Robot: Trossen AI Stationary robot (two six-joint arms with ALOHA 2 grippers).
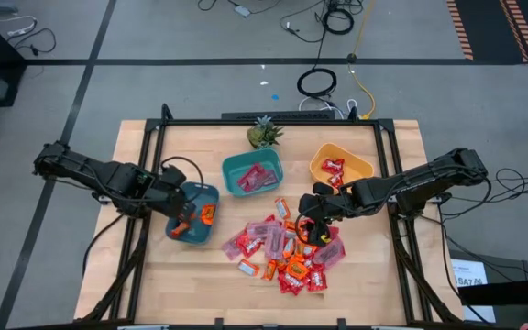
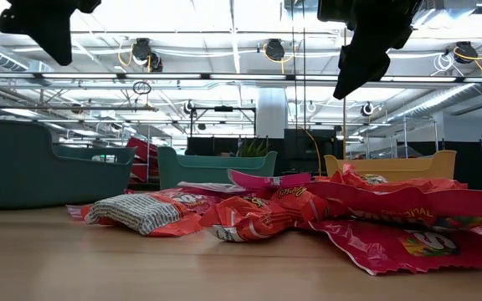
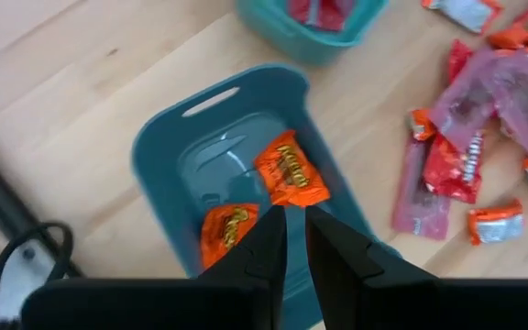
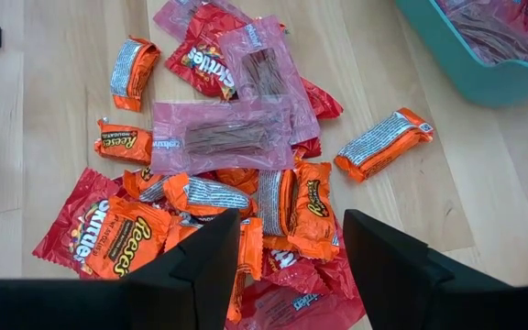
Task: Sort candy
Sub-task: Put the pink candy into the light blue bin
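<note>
We list two arms, matt black throughout, each built of slim tubular links joined by bulkier rounded joint housings. Black cables loop loosely beside the left arm [image 1: 90, 174], and another run trails behind the right arm [image 1: 429, 183]. The left gripper [image 3: 293, 240] carries two tapered black fingers with flat inner faces. The right gripper [image 4: 287, 266] carries two broader, blocky black fingers with angled edges. We can make out no markings or screws.

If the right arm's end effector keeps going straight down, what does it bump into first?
Probably the candy pile. The right end effector is open and hangs right over orange wrappers near the pile's middle, though it is still some way above them.
</note>
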